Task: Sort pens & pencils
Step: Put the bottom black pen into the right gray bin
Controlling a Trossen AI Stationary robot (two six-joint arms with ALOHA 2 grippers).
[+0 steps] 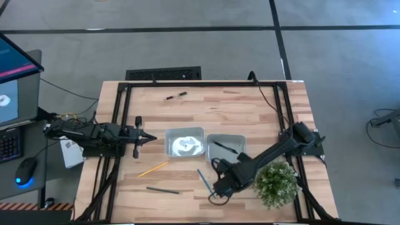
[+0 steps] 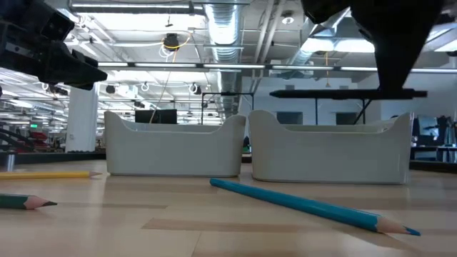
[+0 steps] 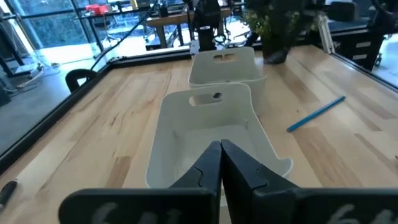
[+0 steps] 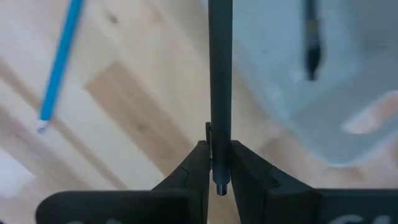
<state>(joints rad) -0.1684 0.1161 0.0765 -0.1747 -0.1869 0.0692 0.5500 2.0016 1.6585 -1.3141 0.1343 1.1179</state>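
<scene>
Overhead, we can make out the right gripper (image 1: 219,187) above the bench's near edge, and its wrist view shows it clamped on a thin black pen (image 4: 219,87). Another pen (image 1: 224,147) lies in the right tray (image 1: 240,139); the left gripper (image 1: 150,138) is closed.

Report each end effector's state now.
Left end effector: shut, empty, beside the left bin.
Right end effector: shut on a black pen.
</scene>
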